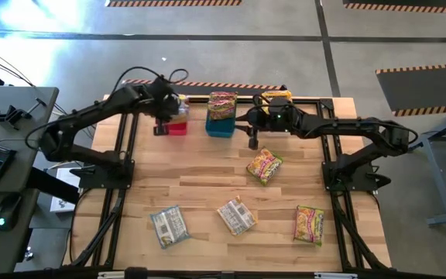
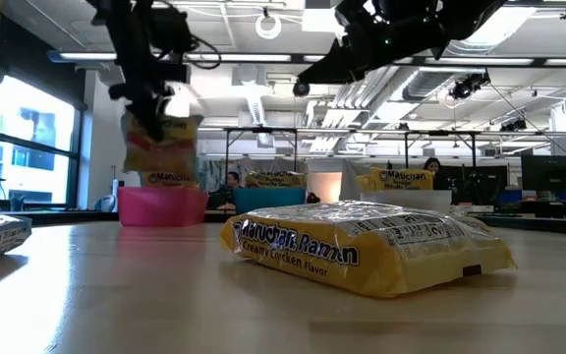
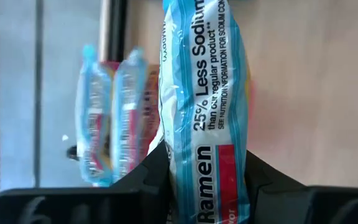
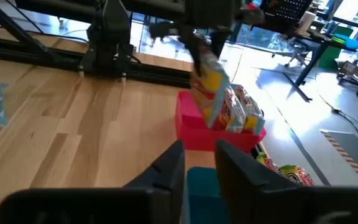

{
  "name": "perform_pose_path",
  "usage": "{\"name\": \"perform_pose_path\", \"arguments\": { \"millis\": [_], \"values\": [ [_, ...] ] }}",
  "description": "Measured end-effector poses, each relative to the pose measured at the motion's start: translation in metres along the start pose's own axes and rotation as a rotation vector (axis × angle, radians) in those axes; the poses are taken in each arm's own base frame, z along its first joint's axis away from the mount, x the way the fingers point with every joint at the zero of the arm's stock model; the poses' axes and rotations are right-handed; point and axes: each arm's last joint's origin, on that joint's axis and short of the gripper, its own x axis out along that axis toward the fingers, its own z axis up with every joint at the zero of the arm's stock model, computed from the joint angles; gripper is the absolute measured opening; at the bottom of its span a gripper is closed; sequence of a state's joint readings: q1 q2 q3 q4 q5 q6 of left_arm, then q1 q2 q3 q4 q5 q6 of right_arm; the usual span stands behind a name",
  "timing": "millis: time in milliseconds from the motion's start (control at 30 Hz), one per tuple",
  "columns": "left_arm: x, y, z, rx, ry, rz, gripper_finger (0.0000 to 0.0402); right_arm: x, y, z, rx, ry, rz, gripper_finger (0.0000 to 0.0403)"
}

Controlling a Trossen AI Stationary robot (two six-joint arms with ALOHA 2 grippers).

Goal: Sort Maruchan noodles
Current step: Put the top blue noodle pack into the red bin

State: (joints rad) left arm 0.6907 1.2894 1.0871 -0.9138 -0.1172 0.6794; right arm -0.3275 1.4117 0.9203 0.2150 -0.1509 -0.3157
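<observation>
Left hand, blue-backed packet

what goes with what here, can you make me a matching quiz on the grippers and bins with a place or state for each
1 left gripper
2 right gripper
3 pink bin
4 blue bin

a between the pink bin and the right gripper
b shut on a packet
c hovering, carrying nothing
d under the left gripper

Pairs: 1b, 2c, 3d, 4a
</observation>
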Motion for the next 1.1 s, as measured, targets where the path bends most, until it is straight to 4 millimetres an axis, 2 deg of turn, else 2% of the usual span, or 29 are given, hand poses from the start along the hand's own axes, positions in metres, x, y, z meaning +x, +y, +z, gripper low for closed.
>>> {"name": "perform_pose_path", "arguments": {
  "millis": [100,300,733,867,1100],
  "values": [
    [0.011,0.014,-0.004,0.001,-0.041,0.032,0.0083,0.000,0.000,0.001,-0.005,-0.010,0.020,0.0049],
    [0.034,0.027,-0.014,-0.009,0.022,-0.017,0.0083,0.000,0.001,0.000,-0.003,-0.007,0.025,0.0019],
    [0.070,0.036,-0.009,0.008,0.035,-0.057,0.0083,0.000,0.001,0.000,-0.003,-0.007,0.029,0.0012],
    [0.077,0.038,-0.009,0.004,0.037,-0.058,0.0083,0.000,0.001,0.000,-0.001,-0.006,0.031,0.0011],
    [0.073,0.041,-0.006,-0.013,-0.017,-0.040,0.0083,0.000,0.002,0.000,-0.003,-0.014,0.058,0.0011]
  ]
}}
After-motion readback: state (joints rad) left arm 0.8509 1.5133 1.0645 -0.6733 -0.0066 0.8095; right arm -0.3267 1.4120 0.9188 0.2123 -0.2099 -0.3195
